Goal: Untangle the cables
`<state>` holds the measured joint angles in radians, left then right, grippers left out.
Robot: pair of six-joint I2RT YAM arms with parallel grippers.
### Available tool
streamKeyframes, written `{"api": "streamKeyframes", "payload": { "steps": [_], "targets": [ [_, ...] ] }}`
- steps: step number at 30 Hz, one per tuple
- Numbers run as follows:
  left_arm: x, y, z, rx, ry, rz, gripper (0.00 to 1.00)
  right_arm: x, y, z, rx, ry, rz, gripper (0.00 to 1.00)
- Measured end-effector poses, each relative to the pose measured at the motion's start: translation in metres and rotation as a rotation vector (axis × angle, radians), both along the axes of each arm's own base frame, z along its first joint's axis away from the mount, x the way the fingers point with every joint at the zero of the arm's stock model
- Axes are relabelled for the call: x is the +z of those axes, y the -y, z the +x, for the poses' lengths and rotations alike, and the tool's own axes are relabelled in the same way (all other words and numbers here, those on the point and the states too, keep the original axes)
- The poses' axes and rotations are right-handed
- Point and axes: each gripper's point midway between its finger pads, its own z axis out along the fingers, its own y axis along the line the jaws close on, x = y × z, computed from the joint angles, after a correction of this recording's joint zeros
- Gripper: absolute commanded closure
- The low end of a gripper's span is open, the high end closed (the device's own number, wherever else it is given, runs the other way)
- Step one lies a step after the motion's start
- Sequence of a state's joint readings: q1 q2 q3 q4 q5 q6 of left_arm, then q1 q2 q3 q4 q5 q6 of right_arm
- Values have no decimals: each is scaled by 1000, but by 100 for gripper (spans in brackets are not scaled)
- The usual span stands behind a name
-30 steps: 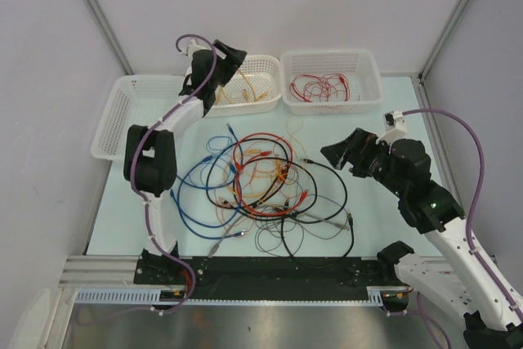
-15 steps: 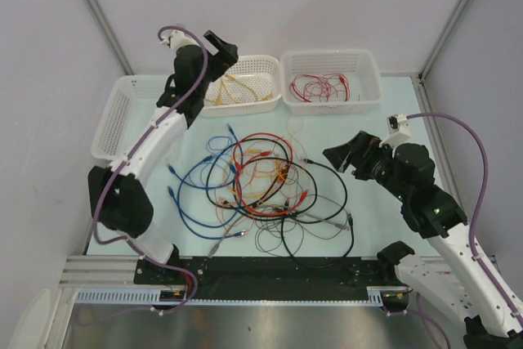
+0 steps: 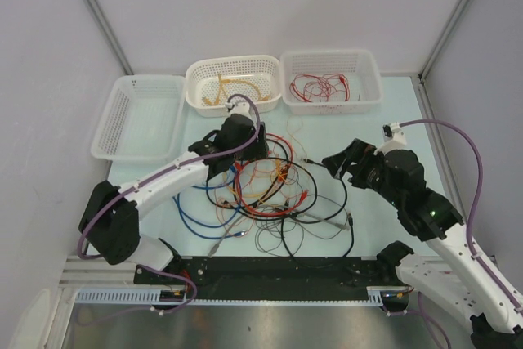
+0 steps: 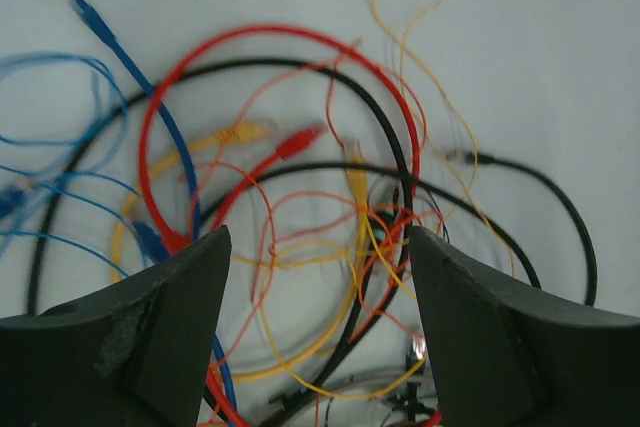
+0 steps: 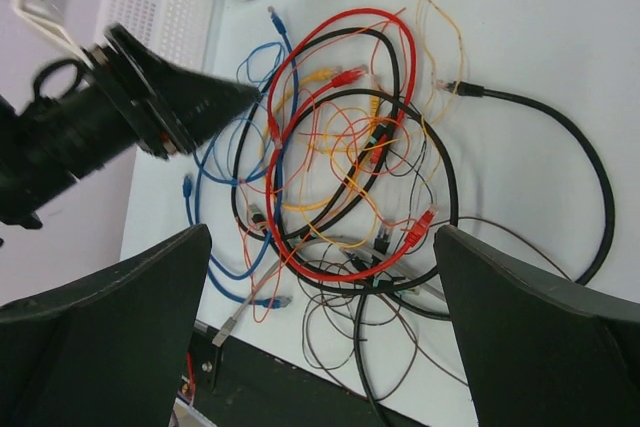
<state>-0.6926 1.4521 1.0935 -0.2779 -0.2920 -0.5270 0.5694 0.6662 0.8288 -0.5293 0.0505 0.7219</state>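
Observation:
The cables [image 3: 274, 190] lie in one tangle mid-table: red, black, blue, orange-yellow and grey loops with small plugs. My left gripper [image 3: 247, 149] hovers over the tangle's upper left part. In the left wrist view its jaws [image 4: 318, 282] are open, with a red loop [image 4: 265, 42], a black cable [image 4: 385, 157] and thin yellow wires [image 4: 300, 342] below them, and nothing gripped. My right gripper [image 3: 337, 161] stands open at the tangle's right edge. Its wrist view looks over the red loop [image 5: 330, 27], the blue cable [image 5: 215, 172] and the black loop [image 5: 560, 137].
Three white baskets stand along the back: a bare left one [image 3: 139, 116], a middle one [image 3: 196, 79] holding yellow cables [image 3: 233, 87], and a right one [image 3: 368, 71] holding a thin red cable [image 3: 319, 86]. A black rail [image 3: 270, 269] runs along the near edge.
My left arm has swung from above the middle basket down and forward to over the tangle. The right arm has shifted slightly towards the cables, jaws still open.

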Motion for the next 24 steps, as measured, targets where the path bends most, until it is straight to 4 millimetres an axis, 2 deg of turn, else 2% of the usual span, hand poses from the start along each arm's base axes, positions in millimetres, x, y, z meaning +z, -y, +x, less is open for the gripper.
{"api": "streamKeyframes", "payload": {
  "steps": [4,8,12,18,20,22,23,24],
  "targets": [
    [-40,14,-32,-84,-131,-68,16,-7,3,0,-20,-15,-6,0],
    [-54,31,-51,-135,-205,-162,14,-12,3,-2,-23,-40,-7,0],
    [-55,51,-47,-157,-228,-240,18,-18,2,-4,-20,-60,-16,0],
    [-81,67,-41,-156,-304,-249,26,-17,5,-6,-26,-54,-17,0],
    [-92,68,-42,-148,-333,-241,31,-17,6,-6,-30,-51,-20,0],
    [-100,68,-43,-140,-356,-236,43,-17,7,-5,-34,-50,-22,0],
    [-102,68,-43,-138,-361,-235,59,-17,7,-5,-35,-50,-23,0],
    [-103,69,-44,-140,-365,-236,68,-17,7,-5,-35,-50,-25,0]
  ]
}}
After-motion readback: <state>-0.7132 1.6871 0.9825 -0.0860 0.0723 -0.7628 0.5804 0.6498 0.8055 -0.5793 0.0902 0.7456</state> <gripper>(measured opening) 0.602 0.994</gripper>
